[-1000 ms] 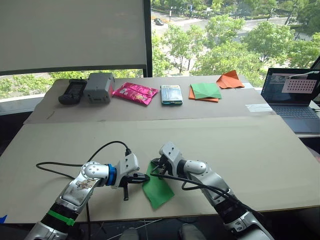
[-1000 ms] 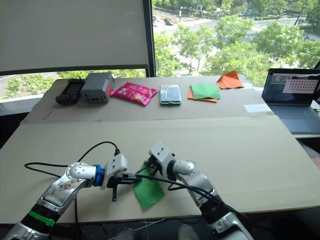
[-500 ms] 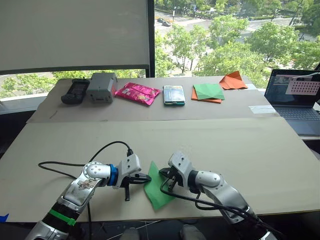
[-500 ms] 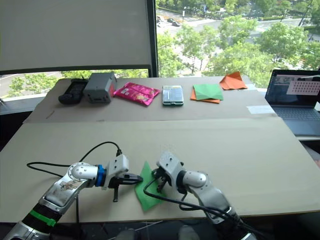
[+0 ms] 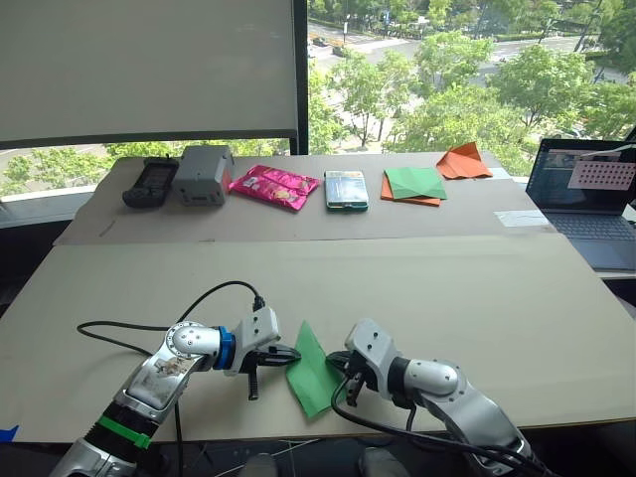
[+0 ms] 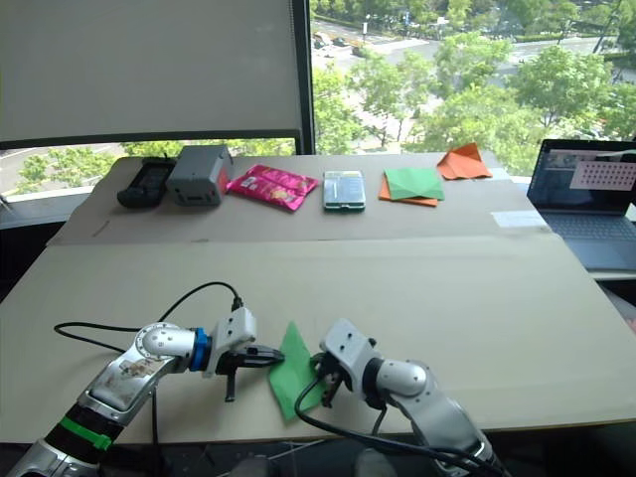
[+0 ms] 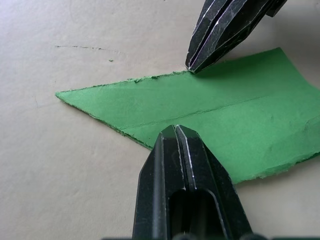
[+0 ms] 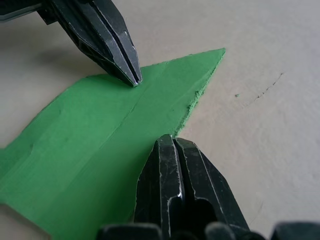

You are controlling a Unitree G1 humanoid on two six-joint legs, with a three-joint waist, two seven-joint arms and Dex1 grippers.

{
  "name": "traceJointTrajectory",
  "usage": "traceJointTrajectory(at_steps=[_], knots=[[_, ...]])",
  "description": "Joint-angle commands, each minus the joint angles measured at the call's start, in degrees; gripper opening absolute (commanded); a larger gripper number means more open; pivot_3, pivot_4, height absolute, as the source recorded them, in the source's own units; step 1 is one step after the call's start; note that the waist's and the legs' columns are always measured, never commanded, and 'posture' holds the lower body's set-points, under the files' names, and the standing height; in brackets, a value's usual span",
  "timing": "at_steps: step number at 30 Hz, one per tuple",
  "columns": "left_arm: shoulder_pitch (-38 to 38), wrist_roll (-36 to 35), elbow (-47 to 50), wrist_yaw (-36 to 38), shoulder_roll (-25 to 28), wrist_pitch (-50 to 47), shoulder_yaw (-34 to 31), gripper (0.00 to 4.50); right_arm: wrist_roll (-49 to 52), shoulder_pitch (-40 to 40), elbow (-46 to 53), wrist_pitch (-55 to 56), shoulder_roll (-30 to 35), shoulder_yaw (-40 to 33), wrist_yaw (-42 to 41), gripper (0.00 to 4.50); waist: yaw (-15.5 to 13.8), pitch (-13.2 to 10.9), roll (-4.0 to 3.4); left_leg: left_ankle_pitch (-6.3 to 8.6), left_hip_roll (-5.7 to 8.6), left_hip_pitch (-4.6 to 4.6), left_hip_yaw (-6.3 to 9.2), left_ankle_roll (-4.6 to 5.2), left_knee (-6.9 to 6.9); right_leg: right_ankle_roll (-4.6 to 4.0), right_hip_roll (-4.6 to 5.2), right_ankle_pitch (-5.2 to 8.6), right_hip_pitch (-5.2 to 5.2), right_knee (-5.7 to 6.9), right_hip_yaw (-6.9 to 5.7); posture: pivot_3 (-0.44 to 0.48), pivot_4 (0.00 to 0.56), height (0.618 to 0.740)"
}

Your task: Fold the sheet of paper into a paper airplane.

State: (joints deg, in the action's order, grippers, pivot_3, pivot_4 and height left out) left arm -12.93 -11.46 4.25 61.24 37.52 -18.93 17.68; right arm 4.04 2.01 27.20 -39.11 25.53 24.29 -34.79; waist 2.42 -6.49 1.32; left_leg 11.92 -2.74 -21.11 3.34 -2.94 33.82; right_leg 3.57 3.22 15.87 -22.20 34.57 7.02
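The sheet of paper [image 5: 310, 371] lies flat near the table's front edge, folded into a green pointed wedge with a centre crease [image 7: 225, 117]. My left gripper [image 5: 291, 353] is shut, and its tip rests on the paper's left side [image 7: 175, 131]. My right gripper [image 5: 336, 360] is also shut, its tip touching the paper's right edge [image 8: 170, 140]. The two tips face each other across the wedge, a little apart. The right wrist view has the left gripper [image 8: 134, 80] pressing on the far side of the green paper [image 8: 90, 140].
Along the back of the table lie a black device [image 5: 149, 183], a grey box [image 5: 204, 174], a pink packet [image 5: 269, 186], a small clear case [image 5: 345, 189], a green-and-orange pair of sheets [image 5: 413, 184] and an orange paper plane [image 5: 464, 160]. A laptop [image 5: 586, 194] stands far right.
My right arm has drawn back toward the front edge, its tip sliding down the paper's right edge. The left gripper holds its place. The camera shifted slightly early on.
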Motion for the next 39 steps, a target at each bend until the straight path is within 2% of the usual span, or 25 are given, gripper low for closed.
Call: traceJointTrajectory(at_steps=[1,12,18,22,25,28,30,32,36,37,38,39], knots=[[1.3,3.5,-4.0,-0.9,0.8,-1.7,1.8,0.02,1.1,-4.2,-0.3,-5.4,3.4,2.1,-1.9,0.0,0.0,0.0,-0.01,0.0,0.0,0.0,0.0,0.0,0.0,0.0,0.0,0.0,0.0,-0.05,-0.01,0.0,0.15,0.736],[0.6,3.6,-5.0,-1.0,0.5,-1.4,2.2,0.02,1.4,-6.4,4.9,-5.2,12.3,5.4,-5.3,0.0,-0.2,0.1,0.14,0.03,0.0,-0.06,-0.07,-0.04,-0.01,0.0,0.13,0.0,0.03,-0.47,-0.08,0.0,0.15,0.736],[0.3,3.7,-5.6,-0.8,0.5,-1.0,2.3,0.02,2.9,-6.7,6.8,-4.8,13.1,5.0,-6.2,0.0,-0.3,0.2,0.21,0.04,-0.01,-0.06,-0.07,-0.07,-0.01,0.0,0.14,0.0,0.02,-0.47,-0.11,0.0,0.15,0.736],[0.0,3.8,-6.2,-0.8,0.5,-0.7,2.3,0.02,3.9,-7.3,8.0,-3.2,13.1,2.3,-6.1,0.0,-0.3,0.2,0.23,0.05,-0.01,-0.06,-0.07,-0.07,-0.01,0.01,0.14,0.0,0.02,-0.47,-0.12,0.0,0.15,0.736],[-0.3,3.7,-6.6,-0.8,0.3,-0.5,2.3,0.02,6.0,-7.1,9.0,-1.2,12.1,-1.8,-5.6,0.0,-0.3,0.1,0.24,0.05,-0.01,-0.06,-0.07,-0.07,-0.01,0.01,0.15,0.0,0.02,-0.48,-0.12,0.0,0.15,0.736],[-0.8,3.5,-6.9,-0.8,0.2,-0.2,2.2,0.02,11.6,-4.1,9.2,-1.0,5.5,-11.8,-1.7,0.0,-0.3,-0.2,0.29,0.05,-0.01,-0.08,-0.07,-0.08,0.0,0.01,0.14,0.0,-0.02,-0.47,-0.13,0.0,0.15,0.736],[-0.9,3.5,-7.1,-0.7,0.2,0.0,2.2,0.02,14.7,-3.0,9.7,-1.4,2.5,-15.7,-0.8,0.0,-0.2,-0.6,0.07,0.05,-0.02,-0.14,-0.06,-0.08,0.03,0.01,0.15,0.0,-0.12,-0.51,-0.14,0.0,0.15,0.736],[-0.9,3.5,-7.1,-0.6,0.1,0.1,2.2,0.02,16.1,-2.3,10.7,-1.7,1.2,-17.3,-0.3,0.0,-0.1,-0.8,0.04,0.05,0.01,-0.17,-0.06,-0.08,0.04,0.01,0.15,0.0,-0.14,-0.55,-0.11,0.0,0.15,0.736],[-1.2,3.5,-7.4,-0.6,-0.2,0.2,2.2,0.02,15.6,-1.3,11.4,-1.4,1.7,-15.4,-0.2,0.0,-0.2,-0.9,-0.11,0.04,0.04,-0.18,0.06,-0.07,0.02,0.01,0.22,0.0,0.05,-0.53,-0.27,0.0,0.15,0.736],[-1.2,3.5,-7.4,-0.6,-0.2,0.2,2.2,0.02,15.6,-1.1,11.3,-1.3,1.7,-14.8,-0.1,0.0,0.3,-1.1,-0.15,0.01,0.3,-0.69,0.64,-0.01,-0.01,0.01,0.56,0.0,0.85,-0.55,-0.9,0.0,0.15,0.736],[-1.2,3.5,-7.4,-0.7,-0.2,0.2,2.1,0.02,16.1,-1.0,11.3,-1.5,1.5,-14.7,-0.1,0.0,0.4,-1.1,-0.35,-0.19,1.1,-0.74,1.73,0.31,-0.03,0.07,1.73,0.0,1.34,-0.48,-2.53,0.0,0.15,0.736],[-1.3,3.5,-7.4,-0.7,-0.2,0.1,2.1,0.02,16.4,-0.7,11.1,-1.8,1.5,-14.5,-0.1,0.0,0.4,-1.2,-0.48,-0.46,1.5,-0.81,2.41,0.75,-0.09,0.17,2.45,0.02,1.75,-0.49,-3.68,0.0,0.15,0.736]])
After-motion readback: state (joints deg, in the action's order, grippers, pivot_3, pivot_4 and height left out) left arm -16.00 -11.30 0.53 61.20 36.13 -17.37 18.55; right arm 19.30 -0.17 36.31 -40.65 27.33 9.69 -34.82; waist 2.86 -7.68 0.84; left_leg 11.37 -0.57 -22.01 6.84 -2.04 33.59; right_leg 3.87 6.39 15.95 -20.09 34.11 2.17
